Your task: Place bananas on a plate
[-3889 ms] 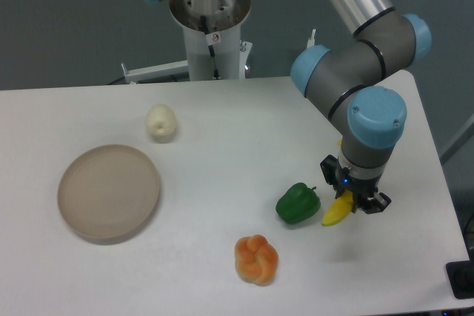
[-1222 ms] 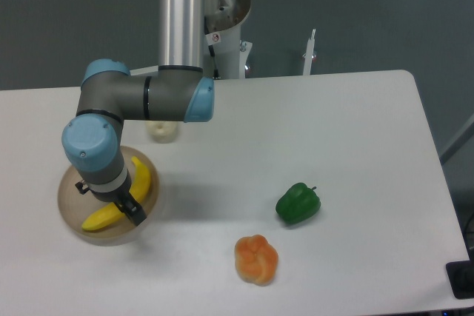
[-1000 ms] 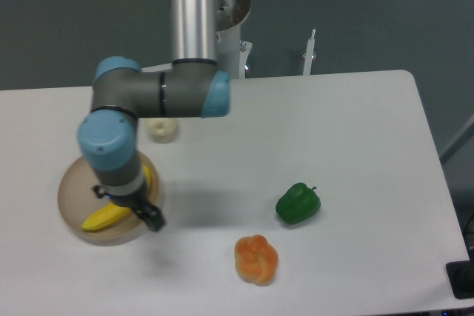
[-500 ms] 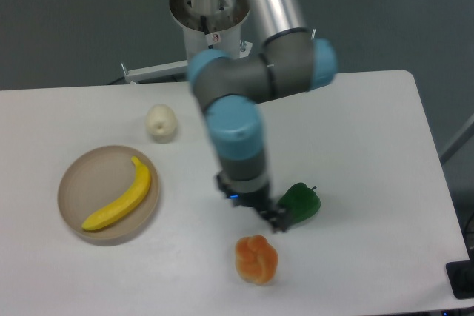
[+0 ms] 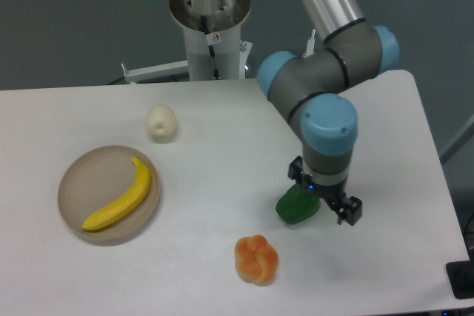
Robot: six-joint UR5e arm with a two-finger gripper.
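1. Lying diagonally across the plate [image 5: 81, 175] is the banana [image 5: 122, 197], its upper tip pointing toward the plate's far right rim and its lower tip sitting near the front rim; its whole length is resting inside the plate.
2. Sitting on the left part of the white tabletop [image 5: 222, 146] is that beige plate; nothing is gripping the banana.
3. Hovering over the right half of the tabletop is the hand [image 5: 326, 201], well apart from the plate; it is hanging from the arm's grey wrist and blue-capped joint [image 5: 328, 125], pointing downward.
4. Partly covering the green pepper [image 5: 294, 206] is the hand; whether it is touching the pepper I cannot tell; its fingers are spread wide open, one dark finger tip [image 5: 350, 212] showing over the pepper and the other to the right of the pepper.
5. Resting near the front edge, just below and left of the green pepper, is the orange pepper [image 5: 256, 259]; the two are lying apart.
6. Standing beyond the plate, toward the back of the tabletop, is a pale cream fruit [image 5: 161, 123]; it is sitting apart from the plate's rim.
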